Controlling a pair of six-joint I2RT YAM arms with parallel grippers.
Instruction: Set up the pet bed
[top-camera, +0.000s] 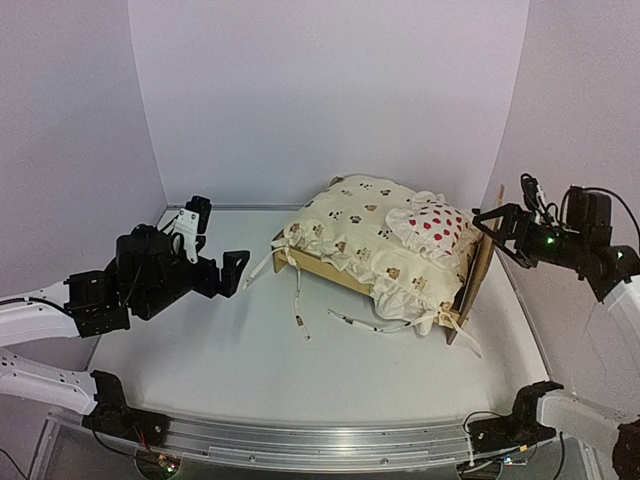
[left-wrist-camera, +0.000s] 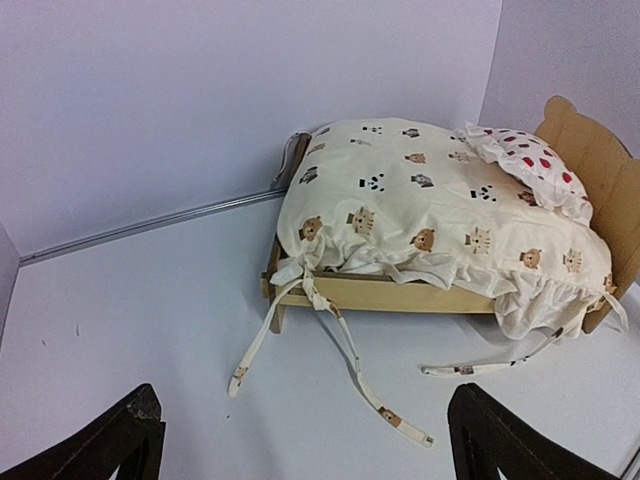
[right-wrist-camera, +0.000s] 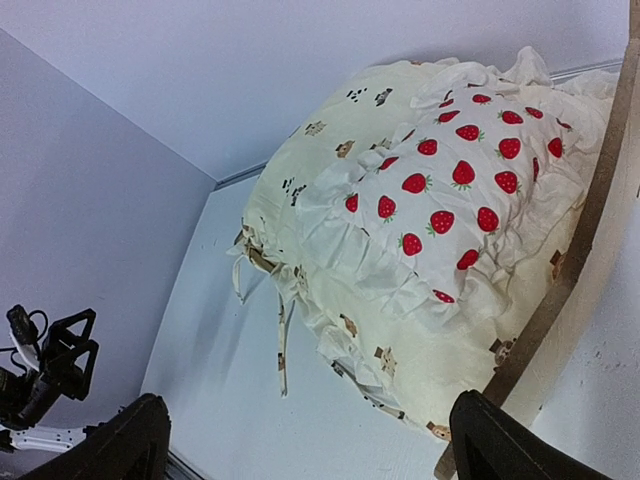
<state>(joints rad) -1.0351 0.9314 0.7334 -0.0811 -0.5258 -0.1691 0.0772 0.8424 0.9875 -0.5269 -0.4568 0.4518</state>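
The pet bed's pale wooden side rail (top-camera: 335, 272) shows at the table's middle right, its headboard (top-camera: 480, 268) on the right. A cream animal-print quilt (top-camera: 365, 225) covers the bed, and a white red-dotted pillow (top-camera: 432, 225) lies on it by the headboard. My left gripper (top-camera: 215, 245) is open and empty, to the left of the bed's foot. My right gripper (top-camera: 497, 235) is open and empty, just right of the headboard top. In the left wrist view the rail (left-wrist-camera: 400, 293), quilt (left-wrist-camera: 420, 200) and pillow (left-wrist-camera: 525, 160) lie beyond the open gripper (left-wrist-camera: 305, 430). The right wrist view shows the pillow (right-wrist-camera: 450, 190) and headboard edge (right-wrist-camera: 590, 210).
Quilt tie straps (top-camera: 298, 300) trail off the bed onto the white table (top-camera: 250, 360), also in the left wrist view (left-wrist-camera: 380, 400). Pale walls enclose the back and both sides. The left arm shows small in the right wrist view (right-wrist-camera: 45, 360).
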